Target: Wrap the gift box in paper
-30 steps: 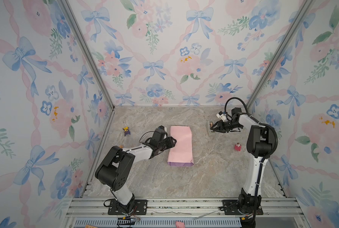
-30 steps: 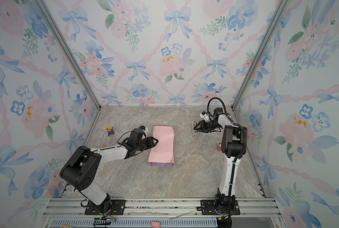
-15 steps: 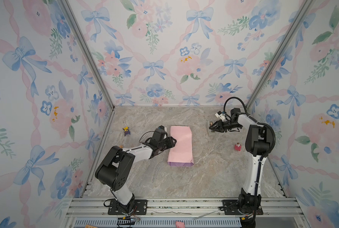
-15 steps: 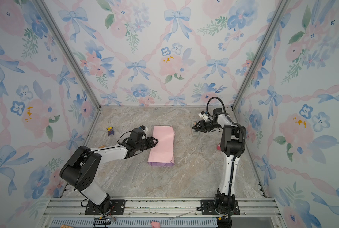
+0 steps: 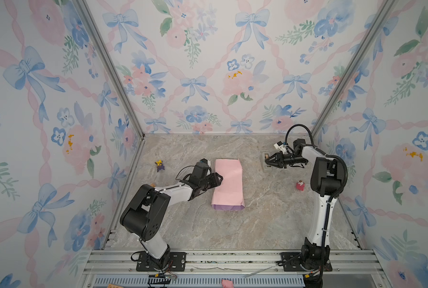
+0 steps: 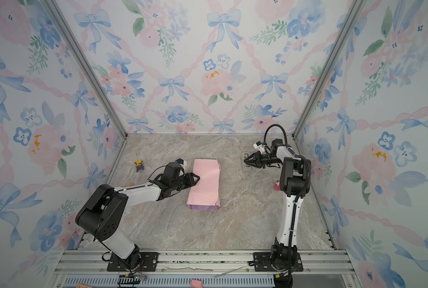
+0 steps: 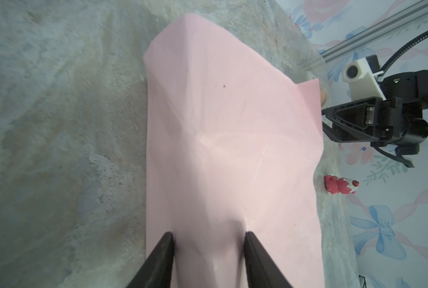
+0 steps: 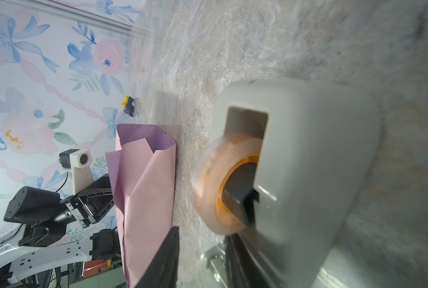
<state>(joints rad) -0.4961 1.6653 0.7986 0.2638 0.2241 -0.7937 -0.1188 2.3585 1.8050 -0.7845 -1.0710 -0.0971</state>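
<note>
Loosely folded pink side out, the paper (image 5: 229, 182) lies as a long packet at the centre of both top views.
On its left edge rests the left gripper (image 5: 218, 178), jaws part open; the right gripper (image 5: 267, 161), jaws narrowly apart, sits at the grey tape dispenser (image 8: 307, 162) right of centre.

The paper (image 5: 229, 184) is a thin, matt sheet, pale pink on its outer face and lilac inside, softly creased. The counter (image 5: 257, 224) looks like stone, with mottled grey-beige marbling and a dull finish. The tape dispenser (image 8: 307, 154) is smooth grey plastic with a faint sheen. Its tape roll (image 8: 208, 184) is clear, glossy film on an orange core. The left gripper (image 7: 209, 235) has fingers (image 7: 158, 261) of matt black plastic. The frame rail (image 5: 233, 257) is pale, ribbed metal. The walls (image 5: 46, 124) carry a matt floral print.
</note>
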